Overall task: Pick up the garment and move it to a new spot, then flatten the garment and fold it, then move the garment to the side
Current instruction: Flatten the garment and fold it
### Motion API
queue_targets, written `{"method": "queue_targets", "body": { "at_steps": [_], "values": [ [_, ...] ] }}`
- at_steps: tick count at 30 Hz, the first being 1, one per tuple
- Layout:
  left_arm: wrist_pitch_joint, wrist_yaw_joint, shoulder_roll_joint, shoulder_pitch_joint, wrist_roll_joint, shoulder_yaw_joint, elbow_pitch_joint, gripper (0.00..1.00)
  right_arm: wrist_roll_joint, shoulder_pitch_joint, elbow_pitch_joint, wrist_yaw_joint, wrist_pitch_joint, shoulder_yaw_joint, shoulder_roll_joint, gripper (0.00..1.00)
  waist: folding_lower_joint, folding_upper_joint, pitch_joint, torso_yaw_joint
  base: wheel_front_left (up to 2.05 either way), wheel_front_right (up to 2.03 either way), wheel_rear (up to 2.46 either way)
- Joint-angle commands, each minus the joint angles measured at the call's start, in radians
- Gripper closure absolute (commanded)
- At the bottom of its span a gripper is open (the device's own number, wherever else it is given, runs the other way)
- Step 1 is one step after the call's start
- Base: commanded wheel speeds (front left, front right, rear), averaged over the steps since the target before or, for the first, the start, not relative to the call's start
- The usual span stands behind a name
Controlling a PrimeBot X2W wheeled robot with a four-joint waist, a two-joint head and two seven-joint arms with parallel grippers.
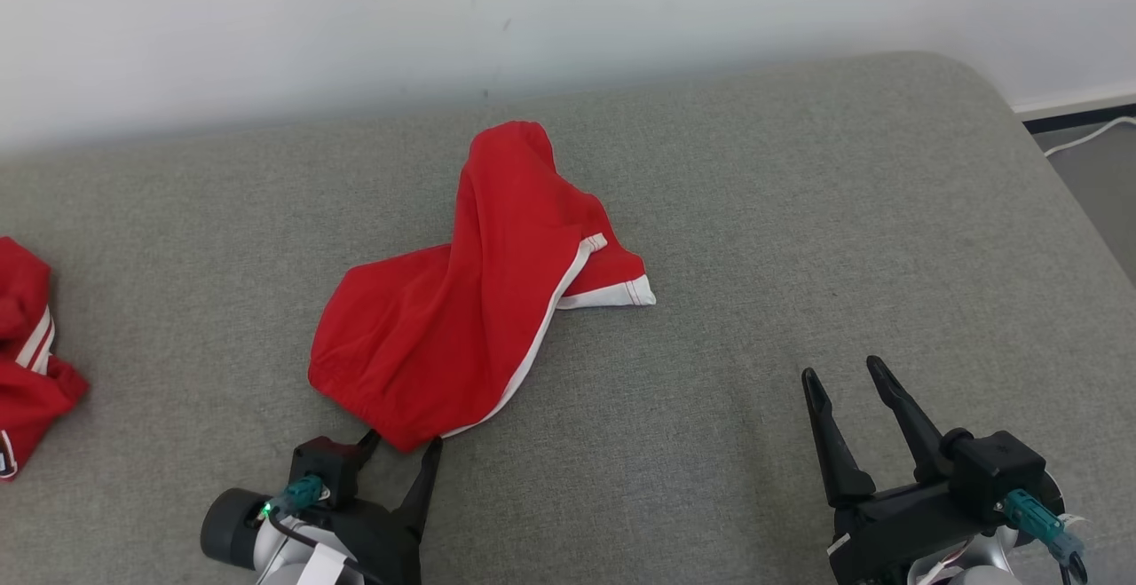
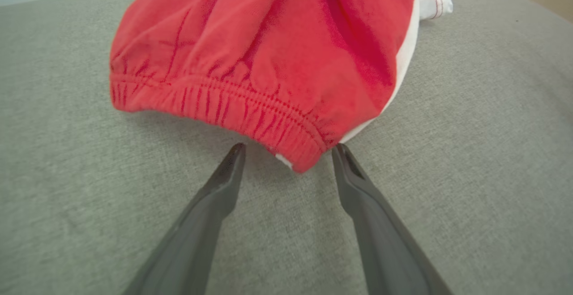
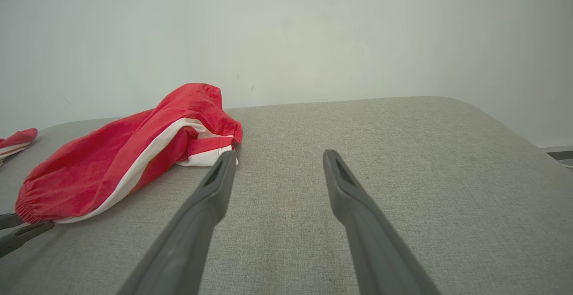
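Left gripper [image 2: 290, 149] gapes at garment [image 2: 268, 53]; red cloth [image 1: 27, 345] leftward.

no readable text, label, brand or number anywhere

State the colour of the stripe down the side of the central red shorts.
White: the stripe on the shorts shows best in the head view.

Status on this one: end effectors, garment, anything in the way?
Left end effector open, flanking garment waistband corner, no grip. Right end effector open over bare cushion. Garment crumpled, unfolded. Second red garment far left, apart.
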Motion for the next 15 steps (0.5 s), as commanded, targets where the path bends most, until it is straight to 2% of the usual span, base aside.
{"method": "queue_targets", "body": {
  "at_steps": [1,2,3,4,9,15],
  "values": [
    [-0.007,0.002,0.000,-0.018,-0.004,-0.001,0.007,0.00,-0.010,-0.010,0.000,0.000,0.000,-0.002,-0.004,0.00,-0.0001,-0.0001,0.006,-0.004,0.00,0.00,0.00],
    [-0.007,0.002,-0.001,-0.022,-0.006,-0.005,0.010,0.08,-0.009,-0.011,0.000,0.000,-0.001,-0.002,-0.004,0.00,-0.0001,-0.0001,0.008,-0.004,0.00,0.00,0.00],
    [-0.007,0.002,-0.003,-0.025,-0.009,-0.013,0.013,0.70,-0.007,-0.011,0.001,0.000,-0.001,-0.003,-0.004,0.00,-0.0001,-0.0001,0.009,-0.005,0.00,0.00,0.00],
    [-0.007,0.002,-0.005,-0.027,-0.018,-0.019,0.015,1.00,-0.005,-0.011,0.002,0.000,-0.002,-0.005,-0.004,0.00,-0.0001,-0.0001,0.010,-0.006,0.00,0.00,0.00],
    [-0.006,0.002,-0.008,-0.033,-0.067,-0.045,0.013,1.00,0.001,-0.010,0.008,0.000,-0.009,-0.013,-0.004,0.00,-0.0001,-0.0001,0.012,0.000,0.00,0.00,0.00],
    [-0.006,0.002,0.008,-0.018,-0.196,-0.088,-0.082,1.00,0.008,-0.002,0.018,0.000,-0.011,-0.018,-0.004,0.00,-0.0001,-0.0001,0.001,0.024,0.00,0.00,0.00]
  ]
}}
